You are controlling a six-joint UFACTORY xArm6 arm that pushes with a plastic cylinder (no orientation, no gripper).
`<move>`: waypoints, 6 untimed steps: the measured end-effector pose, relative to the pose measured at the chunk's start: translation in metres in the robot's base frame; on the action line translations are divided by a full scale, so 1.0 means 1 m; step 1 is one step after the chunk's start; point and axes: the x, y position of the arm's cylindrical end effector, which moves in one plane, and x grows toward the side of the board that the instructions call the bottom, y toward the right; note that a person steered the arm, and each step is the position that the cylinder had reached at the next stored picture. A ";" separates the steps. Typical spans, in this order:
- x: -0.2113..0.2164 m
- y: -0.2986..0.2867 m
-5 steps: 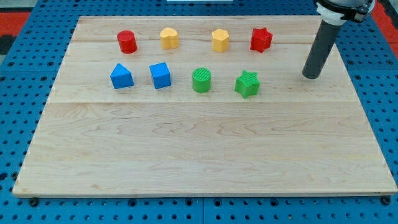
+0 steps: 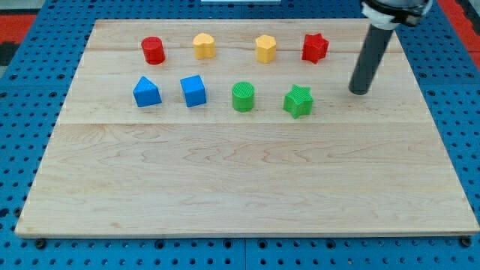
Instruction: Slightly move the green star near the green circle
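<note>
The green star [image 2: 298, 101] lies on the wooden board [image 2: 240, 187], right of centre. The green circle [image 2: 243, 97] stands a short gap to its left, not touching it. My tip [image 2: 360, 91] rests on the board to the right of the green star, slightly higher in the view, with a clear gap between them. The rod rises from the tip toward the view's top right.
Along the view's top stand a red cylinder [image 2: 153, 50], two yellow blocks [image 2: 204, 46] [image 2: 265, 48] and a red star [image 2: 315, 47]. A blue triangle [image 2: 146, 91] and a blue cube [image 2: 193, 90] lie left of the green circle.
My tip has slid a little to the view's left, closer to the green star. No block has moved.
</note>
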 end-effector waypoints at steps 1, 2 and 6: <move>-0.001 -0.061; -0.017 -0.129; -0.096 -0.315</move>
